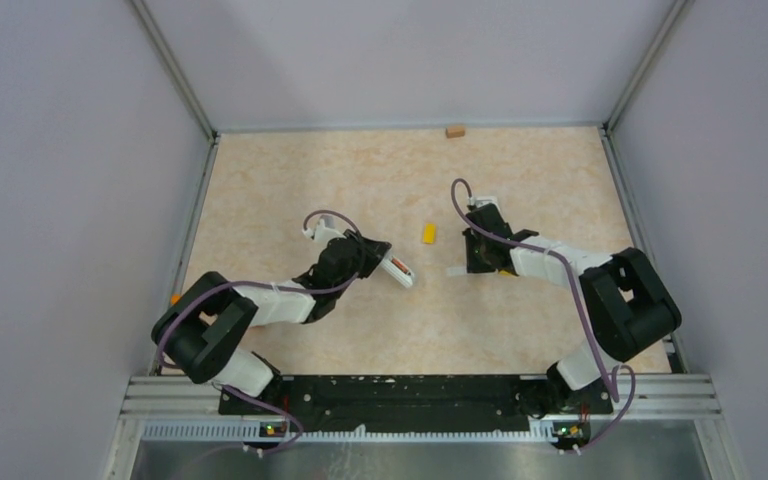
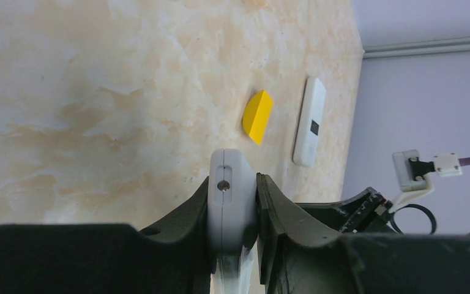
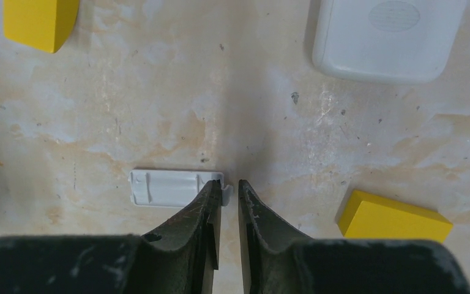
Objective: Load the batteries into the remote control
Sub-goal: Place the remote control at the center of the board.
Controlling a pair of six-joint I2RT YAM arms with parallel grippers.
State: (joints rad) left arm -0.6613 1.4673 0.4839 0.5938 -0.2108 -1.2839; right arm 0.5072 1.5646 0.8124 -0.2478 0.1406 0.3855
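Note:
My left gripper (image 1: 380,258) (image 2: 234,180) is shut on the white remote control (image 1: 400,270) (image 2: 229,202), clamping its long sides. The remote is seen end-on in the left wrist view. From above a small orange mark shows on its upper face, too small to identify. No loose batteries are in view. My right gripper (image 1: 477,262) (image 3: 229,184) is down at the table with its jaws a narrow gap apart. Its left finger overlaps the end of a small white battery cover (image 1: 457,271) (image 3: 165,188), whose clip tab pokes into the gap, touching only that finger.
A wide white device (image 2: 309,122) (image 3: 385,37) lies beyond the right gripper, hidden under that arm from above. Yellow blocks lie beside the cover (image 1: 428,233) (image 3: 37,21) (image 2: 257,116) and by the right fingers (image 3: 395,222). A brown block (image 1: 454,131) sits at the far edge.

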